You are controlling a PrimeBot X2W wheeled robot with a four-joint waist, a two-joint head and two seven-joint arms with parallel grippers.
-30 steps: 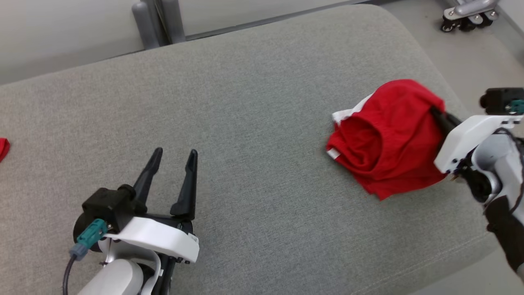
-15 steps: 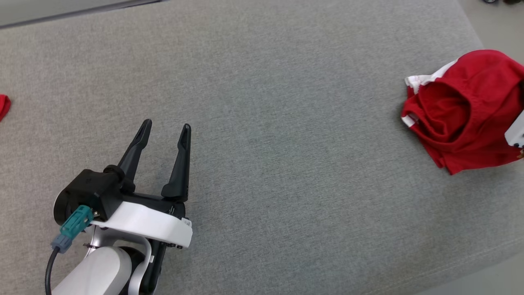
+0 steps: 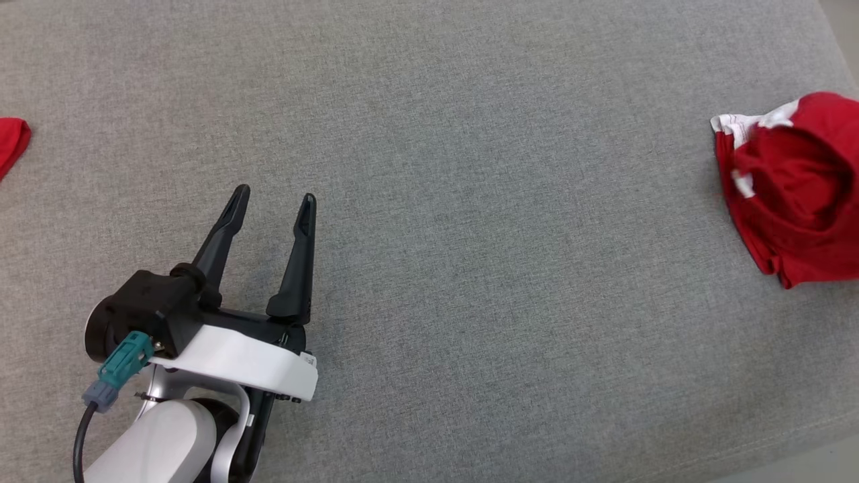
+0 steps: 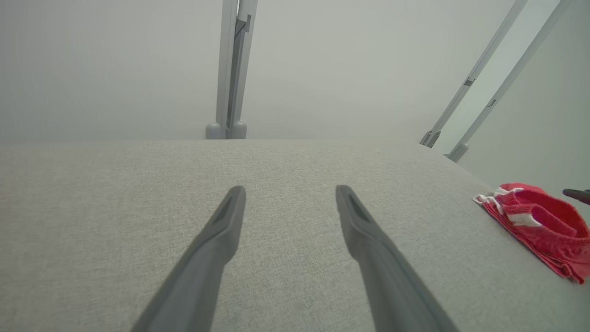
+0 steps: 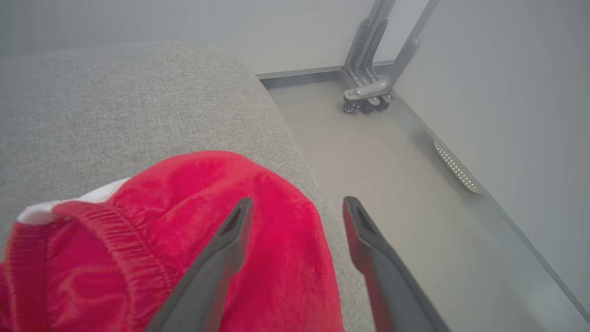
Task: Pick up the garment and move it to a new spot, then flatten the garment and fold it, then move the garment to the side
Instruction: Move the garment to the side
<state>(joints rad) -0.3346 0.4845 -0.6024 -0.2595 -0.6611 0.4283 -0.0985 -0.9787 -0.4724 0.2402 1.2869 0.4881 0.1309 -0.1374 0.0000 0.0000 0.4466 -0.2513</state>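
The left gripper (image 3: pixel 275 196), with its two long dark fingers, hovers low over the wide grey woven fabric cushion (image 3: pixel 470 201) at the near left. Its fingers stand well apart, and between them there is nothing but the bare cushion; the left wrist view (image 4: pixel 290 190) confirms this.

In the right wrist view, the right gripper (image 5: pixel 297 203) also has its fingers spread wide. One finger lies across the top of the crumpled red garment with white trim (image 5: pixel 184 230). The other finger stands over the cushion's edge and the grey floor (image 5: pixel 368 152). No cloth is pinched between them. Whether the finger touches the cloth cannot be told.

In the head view the garment (image 3: pixel 798 194) lies in a heap at the far right side of the cushion, near its edge and well apart from the left gripper. A small piece of another red cloth (image 3: pixel 10 144) shows at the left border.

The left wrist view shows the garment (image 4: pixel 539 221) from the side, low and bunched, and grey metal posts (image 4: pixel 233 69) behind the cushion. The right wrist view adds a wheeled metal frame foot (image 5: pixel 366 94) standing on the floor beyond.
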